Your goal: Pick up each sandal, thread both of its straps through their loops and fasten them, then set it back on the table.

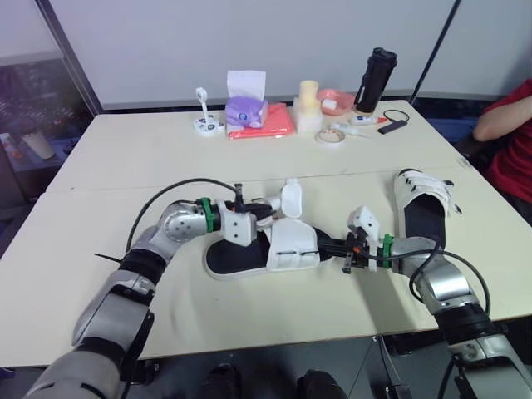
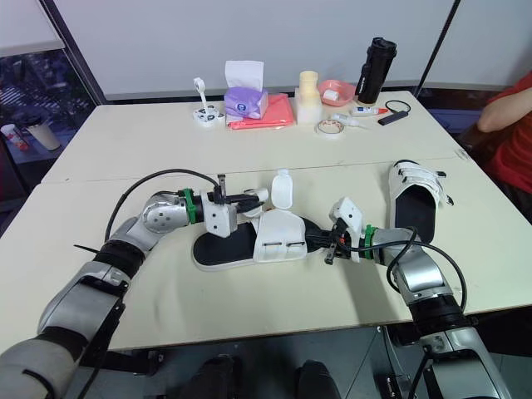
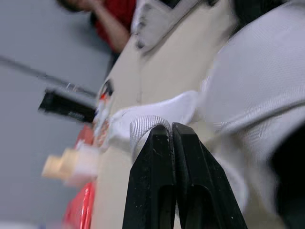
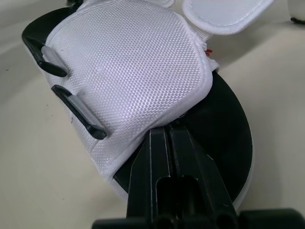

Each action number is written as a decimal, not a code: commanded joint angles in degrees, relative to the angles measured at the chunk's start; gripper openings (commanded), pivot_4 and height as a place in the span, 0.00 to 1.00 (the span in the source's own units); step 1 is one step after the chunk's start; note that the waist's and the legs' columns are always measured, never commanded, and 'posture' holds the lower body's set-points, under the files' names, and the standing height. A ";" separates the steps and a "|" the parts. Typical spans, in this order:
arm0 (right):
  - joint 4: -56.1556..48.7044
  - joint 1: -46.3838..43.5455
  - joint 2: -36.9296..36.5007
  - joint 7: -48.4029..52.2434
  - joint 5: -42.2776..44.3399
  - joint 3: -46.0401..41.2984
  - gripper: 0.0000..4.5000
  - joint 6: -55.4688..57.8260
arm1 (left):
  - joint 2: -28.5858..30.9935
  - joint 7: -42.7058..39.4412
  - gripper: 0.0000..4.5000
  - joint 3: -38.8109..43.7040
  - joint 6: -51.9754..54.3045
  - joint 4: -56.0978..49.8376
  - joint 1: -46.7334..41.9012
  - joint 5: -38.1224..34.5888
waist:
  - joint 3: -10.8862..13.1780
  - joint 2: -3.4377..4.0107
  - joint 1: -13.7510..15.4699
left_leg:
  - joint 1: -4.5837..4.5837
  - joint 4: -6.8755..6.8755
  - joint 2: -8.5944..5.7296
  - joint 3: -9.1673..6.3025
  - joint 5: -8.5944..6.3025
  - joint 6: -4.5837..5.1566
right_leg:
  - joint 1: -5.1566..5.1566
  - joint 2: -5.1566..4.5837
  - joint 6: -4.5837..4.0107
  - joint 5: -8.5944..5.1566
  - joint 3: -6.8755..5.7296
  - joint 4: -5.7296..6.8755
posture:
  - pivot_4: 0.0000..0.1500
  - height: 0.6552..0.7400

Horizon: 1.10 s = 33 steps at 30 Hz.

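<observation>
While your left gripper [image 3: 170,134] pinches the white woven strap [image 3: 147,125] between closed fingers and your right gripper [image 4: 167,131] rests shut against the white mesh, black-soled sandal [image 1: 264,251], its two black loops [image 4: 78,113] sit empty. It lies left of the second white sandal [image 1: 424,204], which seems fastened.

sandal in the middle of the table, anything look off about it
The white mesh sandal with a black sole is undone: its two black loops are empty, and a white strap sticks up off the upper instead of lying across it.
</observation>
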 commanded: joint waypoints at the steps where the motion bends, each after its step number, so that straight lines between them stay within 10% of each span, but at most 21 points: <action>1: 1.77 0.86 0.30 -1.75 -2.35 0.42 0.00 0.68 | -3.64 -4.83 0.01 7.81 16.15 1.39 -1.50 -13.28 | 0.00 0.00 -0.20 | 0.00 0.00 0.00 -0.01 0.00 0.00 | 0.00 0.00 0.00 0.00 0.00 0.01 | 1.00 1.00; 7: 2.18 0.65 0.56 -1.96 -2.61 0.43 0.00 0.53 | -6.40 -12.70 0.07 14.39 46.06 -11.46 4.05 -28.52 | 0.00 0.01 -0.62 | 0.00 -0.07 0.01 -0.11 -0.01 0.01 | -0.03 0.01 0.02 -0.02 -0.05 0.03 | 1.00 1.00; 16: 3.19 0.15 1.06 -1.46 -3.11 0.86 0.00 0.14 | -7.53 -6.40 0.98 25.24 85.92 -23.00 8.09 -46.60 | 0.00 -0.01 -0.53 | 0.31 -0.05 0.00 -0.31 -0.01 0.01 | 0.37 0.02 0.02 -0.02 -0.21 -0.02 | 1.00 1.00; 33: 5.59 -1.12 2.28 -1.44 -4.08 1.11 0.00 -0.70 | -6.33 0.70 0.98 41.80 116.25 -27.03 7.79 -68.64 | 0.01 -0.02 -0.56 | 0.50 -0.12 0.01 -0.37 0.00 -0.02 | 0.54 0.02 0.01 -0.03 -0.25 -0.04 | 1.00 1.00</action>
